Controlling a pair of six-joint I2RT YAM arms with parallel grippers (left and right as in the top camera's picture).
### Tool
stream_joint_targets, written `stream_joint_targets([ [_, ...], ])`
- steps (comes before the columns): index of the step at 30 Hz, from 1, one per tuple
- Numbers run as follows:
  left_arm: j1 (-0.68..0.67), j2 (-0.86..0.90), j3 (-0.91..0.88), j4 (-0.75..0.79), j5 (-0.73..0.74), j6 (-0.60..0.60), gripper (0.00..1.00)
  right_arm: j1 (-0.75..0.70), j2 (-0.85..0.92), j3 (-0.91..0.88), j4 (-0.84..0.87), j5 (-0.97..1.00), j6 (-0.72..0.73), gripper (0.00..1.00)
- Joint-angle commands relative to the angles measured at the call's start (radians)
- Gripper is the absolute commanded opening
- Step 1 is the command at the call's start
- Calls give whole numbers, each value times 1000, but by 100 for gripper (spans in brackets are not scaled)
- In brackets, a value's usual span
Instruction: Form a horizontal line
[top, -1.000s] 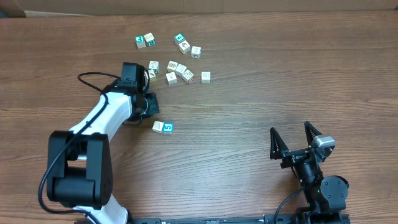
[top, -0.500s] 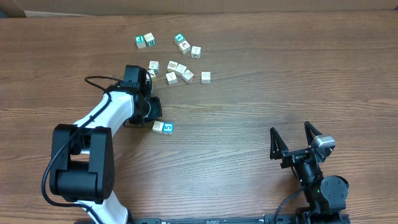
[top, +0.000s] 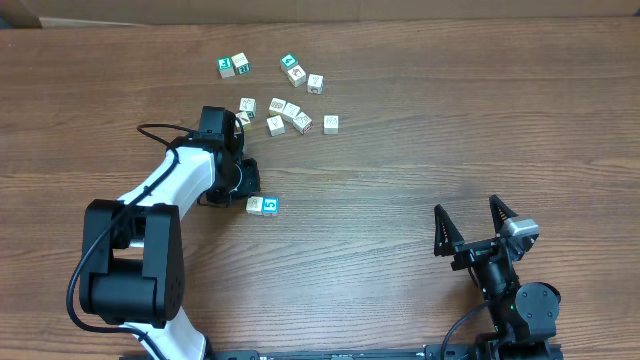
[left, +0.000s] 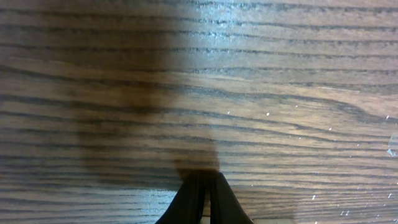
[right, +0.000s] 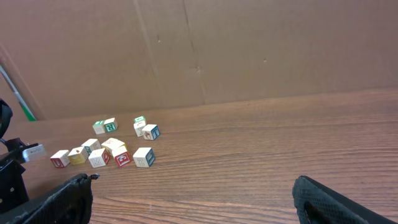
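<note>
two-cube row (top: 261, 205) lying left-right, blue 5 cube (top: 269, 206) at right end

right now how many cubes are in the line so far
2: a whitish cube and the blue 5 cube, side by side beside the left arm. The arm may hide more.

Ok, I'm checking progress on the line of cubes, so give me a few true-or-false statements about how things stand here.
1. The left gripper is shut on nothing. True.
2. The right gripper holds a cube. False: it is open and empty, far from the cubes.
3. The blue "5" cube sits right beside a whitish cube. True.
4. The row with the "5" cube has four cubes. False: it has only those two; the other cubes lie scattered farther up the table.
</note>
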Motion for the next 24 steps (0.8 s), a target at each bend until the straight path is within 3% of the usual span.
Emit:
stream_joint_targets([
  [1, -9, 12, -9, -13, 9, 27, 4, -5, -8, -11, 5, -1, 2, 100],
  [24, -8, 12, -9, -38, -38, 32, 4, -5, -8, -11, 5, -1, 2, 100],
])
